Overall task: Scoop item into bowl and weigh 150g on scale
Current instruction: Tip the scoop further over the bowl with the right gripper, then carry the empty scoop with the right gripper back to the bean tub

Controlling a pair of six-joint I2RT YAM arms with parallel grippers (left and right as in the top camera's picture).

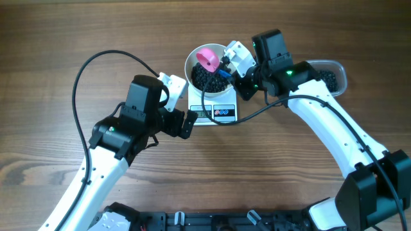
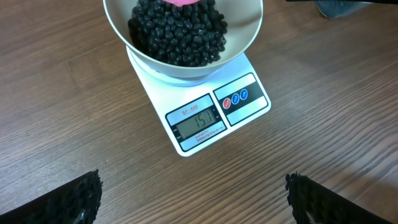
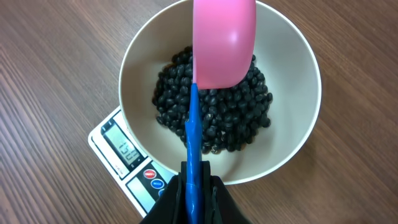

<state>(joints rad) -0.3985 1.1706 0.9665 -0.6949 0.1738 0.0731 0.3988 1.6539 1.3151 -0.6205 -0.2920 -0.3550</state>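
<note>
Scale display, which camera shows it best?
The left wrist view: the scale display sits near the centre, unobstructed, digits large. Overhead shows the display tiny. The right wrist view catches it small and tilted beside the bowl.

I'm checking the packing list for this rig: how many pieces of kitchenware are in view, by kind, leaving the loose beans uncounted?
White bowl: 1
Digital kitchen scale: 1
Pink scoop with blue handle: 1
Clear plastic tub: 1
Total: 4
</note>
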